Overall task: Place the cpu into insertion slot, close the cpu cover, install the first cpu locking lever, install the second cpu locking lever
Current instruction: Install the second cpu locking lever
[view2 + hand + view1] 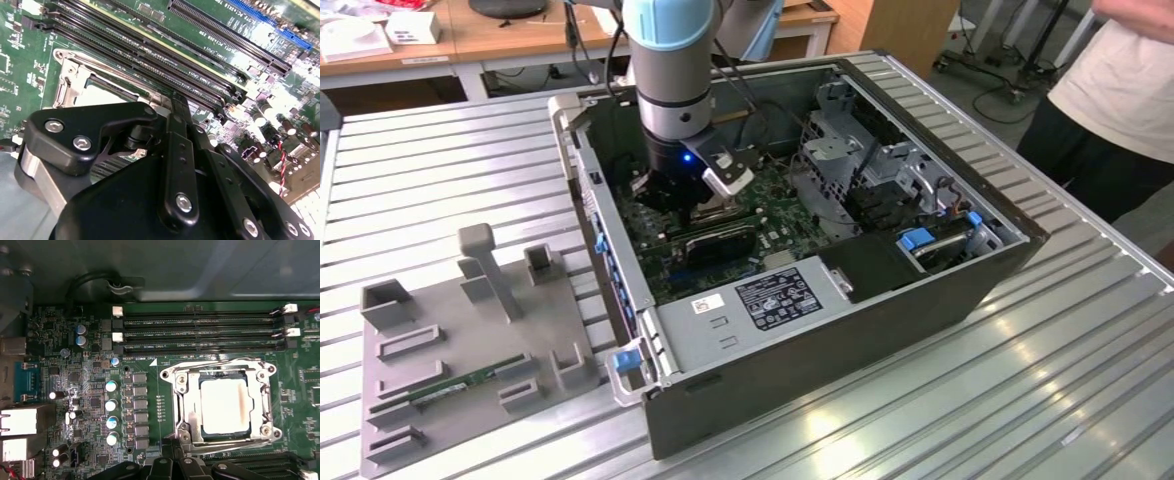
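Note:
The cpu lies flat in the insertion slot on the green board, its pale metal top showing. The cpu cover lies down around it as a silver frame. A thin wire lever runs along the side by the memory slots, and another lever runs along the opposite side. My gripper is shut and sits at that opposite edge of the slot, right by the wire lever. In the second wrist view the gripper tip reaches the socket's edge beside the cpu. The exterior view has the gripper low inside the case.
Long black memory slots run beside the socket. The case walls, a drive cage and the power supply hem the arm in. A grey fixture tray holds a green memory stick. A person stands at the exterior view's right.

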Action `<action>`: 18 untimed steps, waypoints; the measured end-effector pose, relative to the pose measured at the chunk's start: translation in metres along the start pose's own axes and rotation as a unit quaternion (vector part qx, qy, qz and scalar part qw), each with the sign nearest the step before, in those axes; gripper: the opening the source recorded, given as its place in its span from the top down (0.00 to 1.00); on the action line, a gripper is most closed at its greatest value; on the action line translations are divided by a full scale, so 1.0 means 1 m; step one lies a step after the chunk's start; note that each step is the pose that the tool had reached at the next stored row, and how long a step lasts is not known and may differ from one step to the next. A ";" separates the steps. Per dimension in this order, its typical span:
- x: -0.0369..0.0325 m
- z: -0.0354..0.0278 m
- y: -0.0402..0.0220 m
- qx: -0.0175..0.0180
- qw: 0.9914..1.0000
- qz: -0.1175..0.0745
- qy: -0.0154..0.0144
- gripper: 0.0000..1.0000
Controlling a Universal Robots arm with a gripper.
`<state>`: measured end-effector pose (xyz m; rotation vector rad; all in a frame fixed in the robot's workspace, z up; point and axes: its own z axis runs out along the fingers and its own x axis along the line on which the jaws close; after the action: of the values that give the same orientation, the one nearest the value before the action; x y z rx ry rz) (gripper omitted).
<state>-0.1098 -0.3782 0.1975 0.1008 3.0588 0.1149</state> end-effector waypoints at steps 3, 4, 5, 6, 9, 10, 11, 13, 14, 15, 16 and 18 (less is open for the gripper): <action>-0.0005 -0.0077 0.0004 0.001 1.000 0.000 0.000 0.89; -0.0006 -0.0095 0.0006 0.001 1.000 0.000 0.000 0.89; -0.0007 -0.0115 0.0007 0.001 1.000 0.000 0.000 0.89; -0.0009 -0.0135 0.0009 0.001 1.000 0.000 0.000 0.89; -0.0013 -0.0195 0.0013 0.001 1.000 0.000 0.000 0.89; -0.0016 -0.0234 0.0016 0.001 1.000 0.000 0.000 0.89; -0.0018 -0.0256 0.0018 0.001 1.000 0.000 0.000 0.89; -0.0021 -0.0296 0.0021 0.001 1.000 0.000 0.000 0.89; -0.0022 -0.0300 0.0022 0.001 1.000 0.000 0.000 0.89; -0.0022 -0.0300 0.0022 0.000 1.000 0.000 0.000 0.89; -0.0022 -0.0300 0.0022 0.000 1.000 0.000 0.000 0.89; -0.0022 -0.0304 0.0022 0.001 1.000 0.000 0.000 0.89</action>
<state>-0.1100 -0.3784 0.2280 0.1009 3.0597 0.1133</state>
